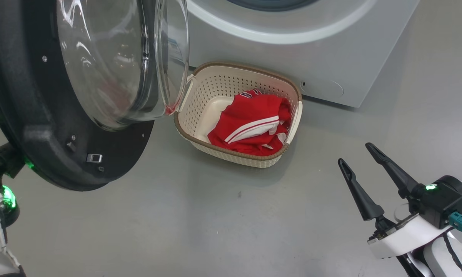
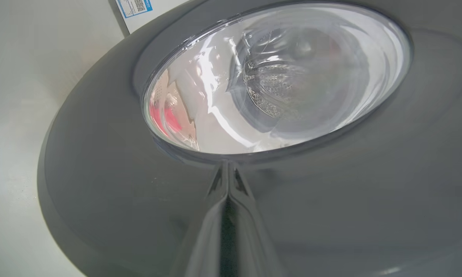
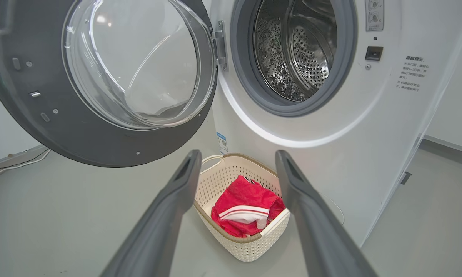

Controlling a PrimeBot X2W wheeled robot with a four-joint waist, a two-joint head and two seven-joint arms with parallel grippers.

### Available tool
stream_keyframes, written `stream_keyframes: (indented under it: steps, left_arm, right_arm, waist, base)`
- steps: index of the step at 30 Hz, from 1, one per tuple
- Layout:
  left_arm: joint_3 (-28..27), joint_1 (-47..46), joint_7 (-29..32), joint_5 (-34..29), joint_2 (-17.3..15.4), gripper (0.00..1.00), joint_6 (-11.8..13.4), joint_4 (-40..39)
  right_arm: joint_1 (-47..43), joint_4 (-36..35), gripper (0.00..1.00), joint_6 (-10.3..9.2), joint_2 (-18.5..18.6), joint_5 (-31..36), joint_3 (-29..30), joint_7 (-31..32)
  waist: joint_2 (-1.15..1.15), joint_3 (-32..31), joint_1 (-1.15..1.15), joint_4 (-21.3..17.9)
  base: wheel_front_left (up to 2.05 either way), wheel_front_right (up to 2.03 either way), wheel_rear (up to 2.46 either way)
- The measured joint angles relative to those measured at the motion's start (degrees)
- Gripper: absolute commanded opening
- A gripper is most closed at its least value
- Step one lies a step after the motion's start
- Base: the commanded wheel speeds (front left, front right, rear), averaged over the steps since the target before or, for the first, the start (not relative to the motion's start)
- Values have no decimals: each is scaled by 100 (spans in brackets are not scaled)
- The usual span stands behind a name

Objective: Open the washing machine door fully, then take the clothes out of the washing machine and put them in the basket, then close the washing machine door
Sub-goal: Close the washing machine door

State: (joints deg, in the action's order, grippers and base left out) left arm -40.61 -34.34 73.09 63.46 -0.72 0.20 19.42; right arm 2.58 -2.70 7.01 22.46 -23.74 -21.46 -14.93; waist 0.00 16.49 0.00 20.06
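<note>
Clothes: you see the bright red fabric garments with white stripes point(image 1: 254, 123) point(image 3: 246, 200) bunched in the right half of the basket, touching its far and right walls.
Basket: the small cream perforated plastic basket with a brown woven-look rim point(image 1: 231, 82) point(image 3: 246, 246) sits on the grey floor point(image 1: 215, 215), just in front of the machine and below its opening. Part of its pale bottom shows on the left.
Door: the large round door with the wide glossy black rim point(image 1: 23, 115) point(image 3: 80, 142) point(image 2: 100, 173) stands swung open on its hinge point(image 3: 219, 42) at the left of the opening. Its bulging clear glass bowl point(image 1: 111, 65) point(image 3: 138, 65) hangs over the basket's left handle in your head view.
Machine: the big white front-loading washing machine point(image 1: 331, 57) point(image 3: 350, 134) shows its grey rubber seal and bare perforated steel drum point(image 3: 296, 50). A blue label sticker point(image 3: 222, 140) sits low on its front.
Left gripper: its two dark fingers point(image 2: 227, 181) lie pressed together with nothing between them, tips at the door's outer rim just under the glass. You cannot tell whether they touch it.
Right gripper: the pincer point(image 1: 355, 153) point(image 3: 237, 154) hangs spread wide and empty, well apart from the basket and pointing towards it.
</note>
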Motion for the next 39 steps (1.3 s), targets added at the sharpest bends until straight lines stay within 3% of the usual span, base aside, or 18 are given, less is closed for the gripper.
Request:
stream_keyframes:
  steps: [12,23,32,39]
  left_arm:
    - [638,385,-82,637,1,0,59,-58]
    - [757,570,-932,667,12,0,-54,-544]
    - [569,777,-2037,-383,0,0,-407,-1046]
    - [761,1177,-2774,-1477,-432,0,-633,-1299]
  right_arm:
    - [51,25,100,0,-35,0,-1,0]
    - [52,52,100,0,-67,0,7,0]
    - [52,85,100,0,-94,0,19,0]
    - [52,96,100,0,-126,0,18,0]
  waist:
    - [0,20,0,-55]
    - [0,-2,0,-53]
    - [0,-53,0,-26]
    - [0,-80,0,-6]
  base:
    - [0,0,0]
    - [0,0,0]
    - [0,0,0]
    - [0,0,0]
